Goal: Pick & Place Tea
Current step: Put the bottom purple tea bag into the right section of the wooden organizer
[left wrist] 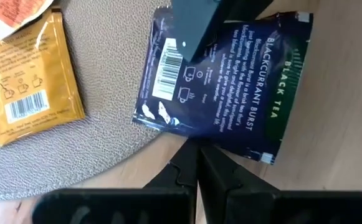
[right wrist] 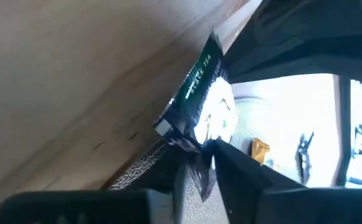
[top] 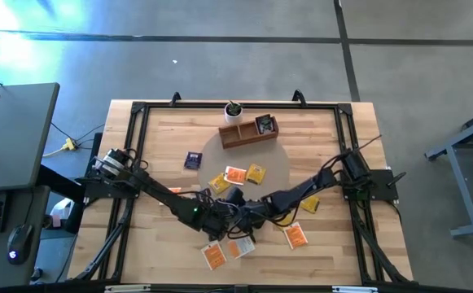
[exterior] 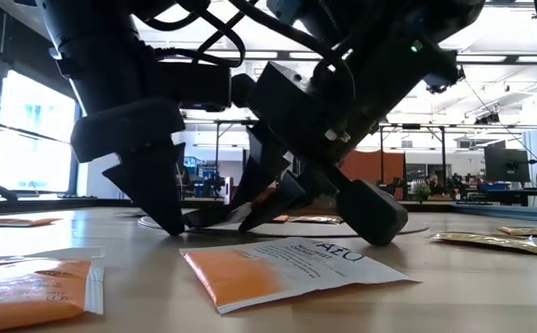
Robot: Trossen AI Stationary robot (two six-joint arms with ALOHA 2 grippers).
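Both arms meet low over the middle of the desk (top: 334, 252). The left claw (left wrist: 196, 163) is pressed together, pinching the edge of the dark purple blackcurrant sachet (left wrist: 230, 93), which is held up near the grey round mat (left wrist: 100, 149). The right claw (right wrist: 202, 155) is closing on the same sachet's other edge. One should then let go before moving off, I'd say, or it may tear.

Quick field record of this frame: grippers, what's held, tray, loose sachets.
left gripper: shut on dark purple blackcurrant tea sachet
right gripper: still closing on that sachet's edge
location: front centre of wooden table, at the round grey mat
brown wooden compartment tray: at the back, beside small white plant pot
loose sachets: orange, yellow, purple, scattered
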